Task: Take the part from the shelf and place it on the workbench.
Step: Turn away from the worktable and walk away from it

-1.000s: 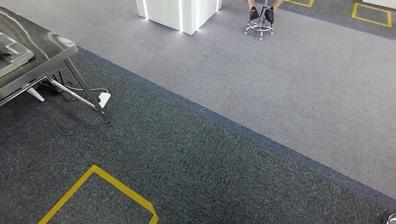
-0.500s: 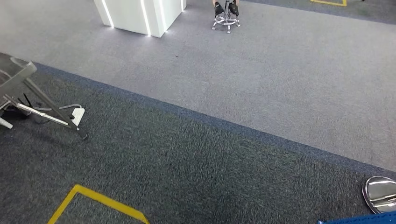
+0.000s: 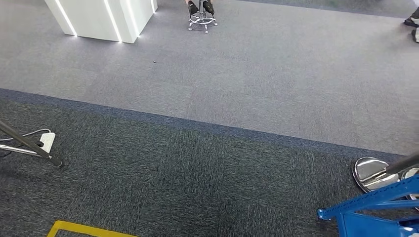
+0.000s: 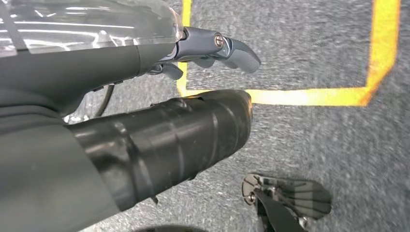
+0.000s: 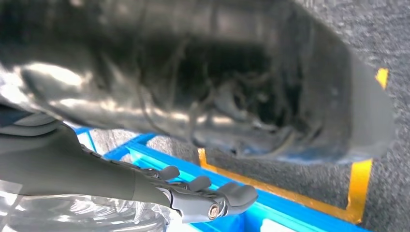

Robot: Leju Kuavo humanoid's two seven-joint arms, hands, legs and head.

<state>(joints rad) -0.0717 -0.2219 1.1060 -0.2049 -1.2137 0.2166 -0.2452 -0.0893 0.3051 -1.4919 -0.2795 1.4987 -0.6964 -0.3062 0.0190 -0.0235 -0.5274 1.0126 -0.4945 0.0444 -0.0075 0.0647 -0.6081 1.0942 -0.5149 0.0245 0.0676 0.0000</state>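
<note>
The corner of a blue shelf frame (image 3: 374, 207) sits at the lower right of the head view, and its blue rails (image 5: 290, 212) pass under my right hand in the right wrist view. A slanted metal leg of the workbench (image 3: 29, 146) stands at the left edge. My left hand (image 4: 215, 47) hangs over the dark carpet, its fingers loosely stretched and holding nothing. My right hand (image 5: 205, 195) hangs beside the blue frame, fingers extended and apart, also holding nothing.
A shiny round metal foot (image 3: 374, 173) rests on the carpet beside the shelf. A white power strip (image 3: 47, 141) with cables lies by the workbench leg. Yellow floor tape (image 3: 84, 228) marks the near carpet. A white pillar (image 3: 101, 17) and a person's stool (image 3: 201, 17) stand far back.
The camera has turned right: the workbench has slid off to the left edge, and the blue shelf corner and metal foot have come further into the lower right.
</note>
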